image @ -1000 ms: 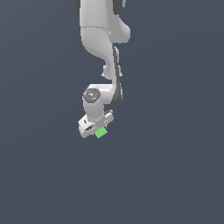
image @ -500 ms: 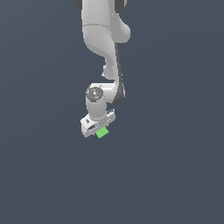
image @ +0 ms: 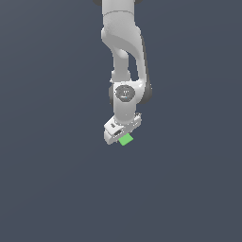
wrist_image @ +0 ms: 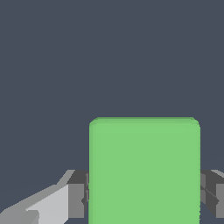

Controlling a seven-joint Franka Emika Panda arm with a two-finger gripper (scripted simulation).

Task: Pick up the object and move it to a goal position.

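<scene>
The white arm (image: pixel 124 56) reached down over the plain dark grey tabletop (image: pixel 47 189), ending in the hand (image: pixel 121 136). The green cube (image: pixel 125 139) sat directly beneath the hand, between its 2 fingers. In the wrist view the cube (wrist_image: pixel 144 170) filled the gap, with 1 dark finger pad (wrist_image: pixel 79 194) pressed against one side face and the other pad against the opposite face; the hand was clamped on the cube. Whether the cube touched the tabletop could not be told.
</scene>
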